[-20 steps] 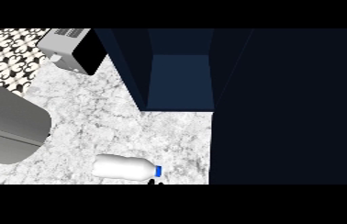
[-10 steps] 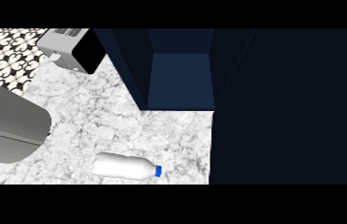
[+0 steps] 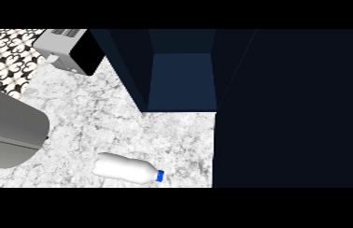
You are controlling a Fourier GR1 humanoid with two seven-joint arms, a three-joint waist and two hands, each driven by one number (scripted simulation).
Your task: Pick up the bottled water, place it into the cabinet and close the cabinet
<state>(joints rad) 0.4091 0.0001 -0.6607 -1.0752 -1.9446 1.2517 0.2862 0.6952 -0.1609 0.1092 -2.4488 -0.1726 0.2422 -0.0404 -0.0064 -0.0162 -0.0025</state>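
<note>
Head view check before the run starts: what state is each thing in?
Bottled water: lying on its side on the counter, blue cap on, pointing right.
Cabinet: open, nothing visible inside.
Cabinet door: swung open at the right.
Toaster: upright at the back left.
Hands: not in view.

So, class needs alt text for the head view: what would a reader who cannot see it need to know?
A white water bottle with a blue cap lies on its side on a marbled counter, in front of an open dark blue cabinet. A grey appliance sits at upper left; no hands show.
</note>
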